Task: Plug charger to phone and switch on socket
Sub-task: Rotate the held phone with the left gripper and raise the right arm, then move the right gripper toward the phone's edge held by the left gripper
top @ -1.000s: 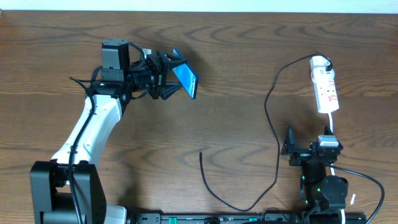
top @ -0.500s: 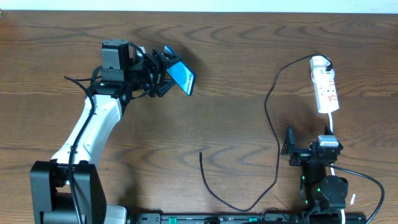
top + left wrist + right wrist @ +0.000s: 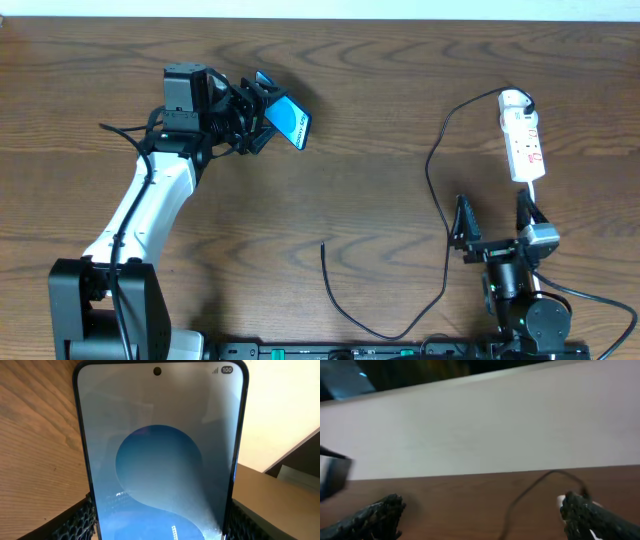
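My left gripper (image 3: pixel 262 112) is shut on the phone (image 3: pixel 289 122) and holds it tilted above the table's far left. In the left wrist view the phone's blue screen (image 3: pixel 160 460) fills the frame between my two fingers (image 3: pixel 80 521). The charger, a thin black cable (image 3: pixel 437 195), runs from the socket (image 3: pixel 524 137) at the far right down in a loop. Its free tip (image 3: pixel 322 244) lies on the wood near the middle. My right gripper (image 3: pixel 494 212) stands open and empty just below the socket. In the right wrist view the cable (image 3: pixel 520 497) shows between its spread fingertips (image 3: pixel 377 515).
A white cord (image 3: pixel 535 200) leaves the socket toward the right arm's base. The brown wooden table (image 3: pixel 380 140) spans the view, with a pale wall (image 3: pixel 480 430) behind its far edge. The left arm (image 3: pixel 140 200) reaches up along the left side.
The left gripper has carried the phone slightly up and to the left and tilted it. The right gripper has swung up, its open fingers now pointing toward the socket.
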`<act>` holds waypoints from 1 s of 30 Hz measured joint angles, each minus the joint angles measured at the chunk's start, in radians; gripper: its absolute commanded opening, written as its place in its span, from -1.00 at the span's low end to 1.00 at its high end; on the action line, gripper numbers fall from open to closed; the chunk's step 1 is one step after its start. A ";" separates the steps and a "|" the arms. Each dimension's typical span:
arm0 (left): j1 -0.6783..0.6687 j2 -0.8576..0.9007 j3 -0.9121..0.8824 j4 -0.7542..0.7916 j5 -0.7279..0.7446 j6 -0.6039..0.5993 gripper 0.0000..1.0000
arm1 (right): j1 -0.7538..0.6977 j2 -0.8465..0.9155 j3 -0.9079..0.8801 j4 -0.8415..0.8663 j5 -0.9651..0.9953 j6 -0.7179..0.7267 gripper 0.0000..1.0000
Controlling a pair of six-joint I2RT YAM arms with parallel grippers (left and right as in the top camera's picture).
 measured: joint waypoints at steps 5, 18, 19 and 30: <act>-0.005 0.000 0.000 0.002 -0.005 -0.016 -0.85 | 0.000 0.008 0.135 -0.124 -0.065 0.064 0.99; -0.017 0.000 0.000 0.002 -0.019 -0.028 -0.86 | 0.000 0.406 0.563 -0.361 -0.286 0.106 0.98; -0.017 0.000 0.000 0.002 -0.019 -0.030 -0.85 | 0.000 0.455 0.589 -0.363 -0.319 0.106 0.99; -0.017 0.000 0.000 0.002 -0.019 -0.037 -0.86 | 0.000 0.998 0.777 -0.304 -0.700 0.108 0.98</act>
